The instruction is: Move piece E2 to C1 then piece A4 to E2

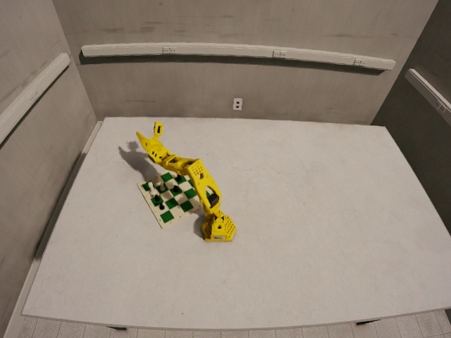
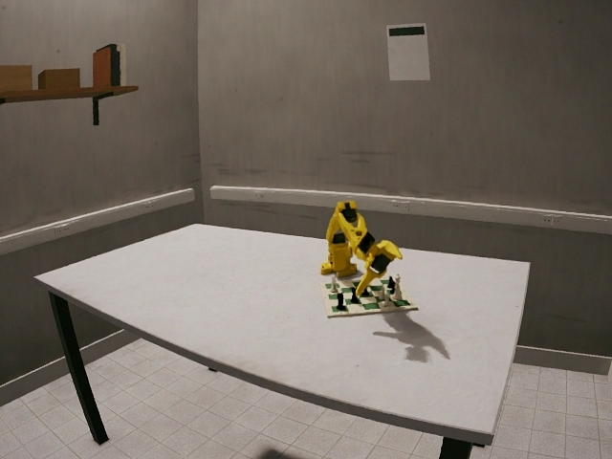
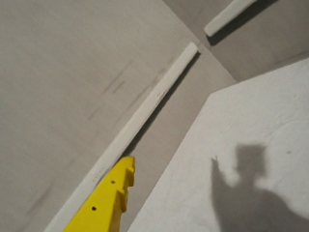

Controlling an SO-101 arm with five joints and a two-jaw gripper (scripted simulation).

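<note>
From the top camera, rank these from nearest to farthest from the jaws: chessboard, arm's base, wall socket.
Gripper, jaws shut and holding nothing, is past the board's far edge.
1. Chessboard, just below it in the picture.
2. Wall socket, off to the right on the back wall.
3. Arm's base, beyond the board, lower right.

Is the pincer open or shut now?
Shut: in the top view the pincer shows its two jaws together in one point, with the camera mount beside them.
</note>
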